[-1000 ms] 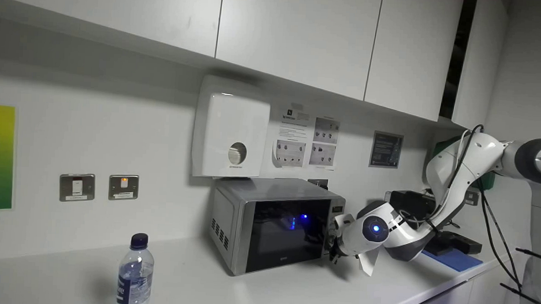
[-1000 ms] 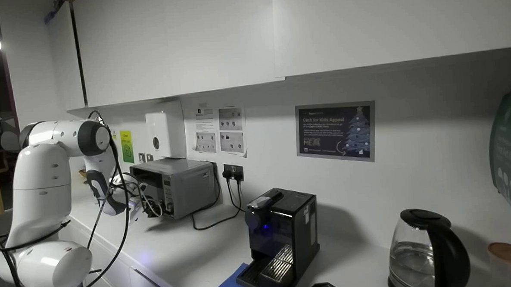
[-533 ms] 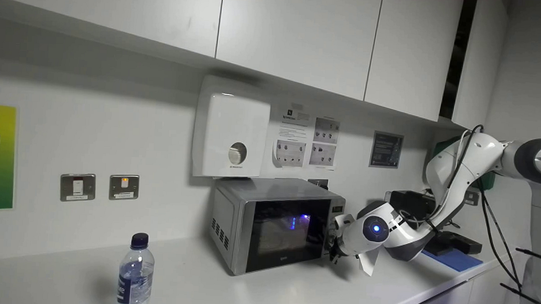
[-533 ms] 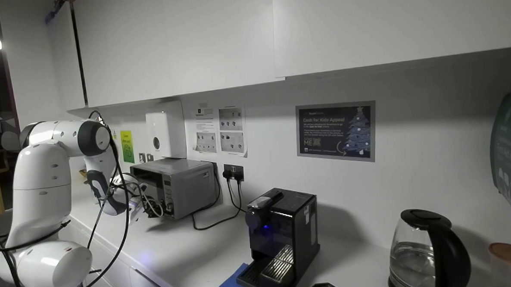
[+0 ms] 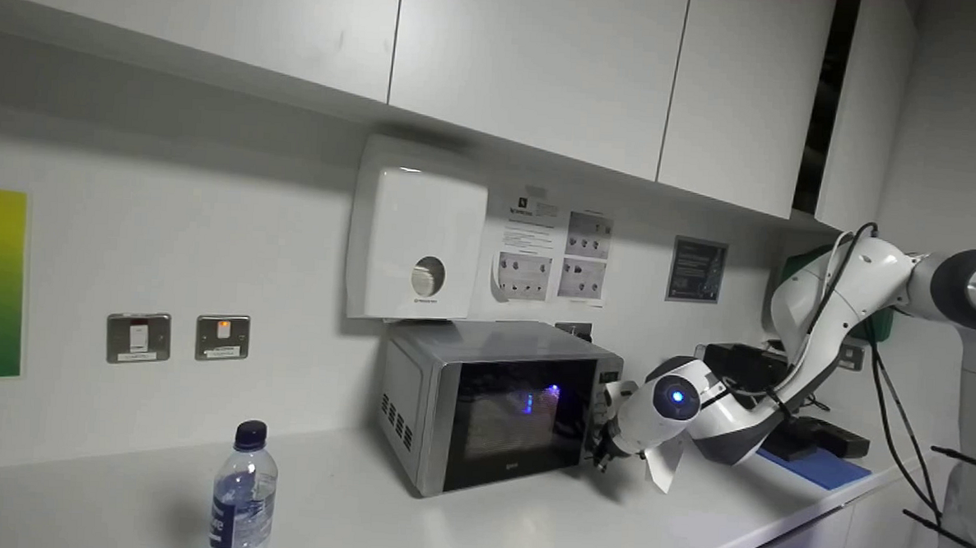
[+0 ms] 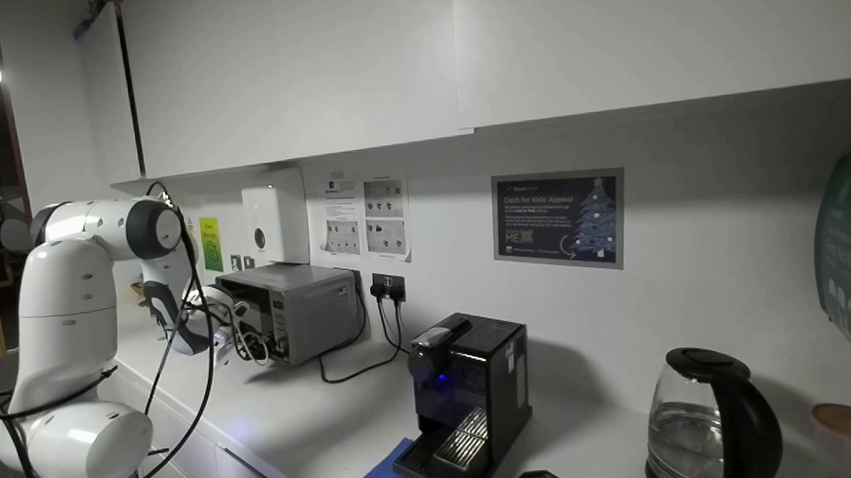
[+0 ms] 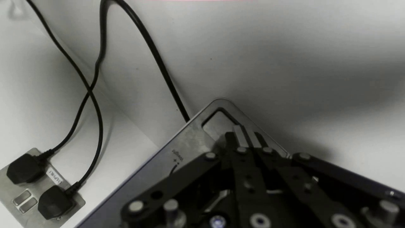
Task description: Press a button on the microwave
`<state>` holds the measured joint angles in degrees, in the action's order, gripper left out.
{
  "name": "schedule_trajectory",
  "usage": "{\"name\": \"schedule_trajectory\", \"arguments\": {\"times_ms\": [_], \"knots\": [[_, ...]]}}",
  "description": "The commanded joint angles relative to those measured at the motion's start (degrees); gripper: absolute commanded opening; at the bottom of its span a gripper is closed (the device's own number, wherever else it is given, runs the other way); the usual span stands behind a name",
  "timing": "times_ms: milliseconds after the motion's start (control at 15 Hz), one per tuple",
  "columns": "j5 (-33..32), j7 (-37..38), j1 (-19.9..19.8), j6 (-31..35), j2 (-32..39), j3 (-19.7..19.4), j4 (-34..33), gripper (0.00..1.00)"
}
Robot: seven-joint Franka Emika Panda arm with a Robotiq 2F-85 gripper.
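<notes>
- Microwave (image 5: 494, 406): a silver-grey, box-shaped metal oven with a dark glass door (image 5: 518, 436), standing upright on a smooth white worktop (image 5: 379, 508), near the white painted wall (image 5: 291, 249).
- Handling: we judge the oven heavy, its casing stiff and rather slippery, its glass the fragile part. Pressing calls for no lifting, and the body looks too broad for the black, two-fingered gripper (image 7: 246, 136) to span; to shift it, we would support it beneath both ends, never by the door.
- Place of contact: a pale, rectangular, dark-edged button (image 7: 217, 125) near the corner of the narrow silver-grey control strip (image 6: 279, 317). We expect a short push, square to the face, to serve; a slanting one could skid off or nudge the oven along the worktop.
- Orientation: door and strip face away from the wall, into the reach of the white, jointed robot arm (image 5: 871, 270). The long axis lies level, running side to side across the front and, we judge, roughly along the wall; the strip occupies the end nearer the arm's base.
- Black, metal-tipped fingers (image 7: 240, 137): side by side with scarcely a gap and, so far as we can see, holding nothing. In the wrist view their tips overlap one edge of the button; whether they press it, we cannot tell.
</notes>
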<state>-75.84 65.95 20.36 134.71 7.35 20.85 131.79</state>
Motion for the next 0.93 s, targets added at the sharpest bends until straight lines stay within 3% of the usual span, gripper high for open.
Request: {"name": "schedule_trajectory", "arguments": {"times_ms": [0,400,867], "knots": [[7.87,-4.81,-2.41,8.92,-3.45,-1.29,0.29,0.0],[31.15,-15.55,-3.02,17.3,-6.34,-2.1,2.48,0.0],[66.15,-34.01,-1.45,14.77,-6.17,-0.31,1.82,0.0]]}}
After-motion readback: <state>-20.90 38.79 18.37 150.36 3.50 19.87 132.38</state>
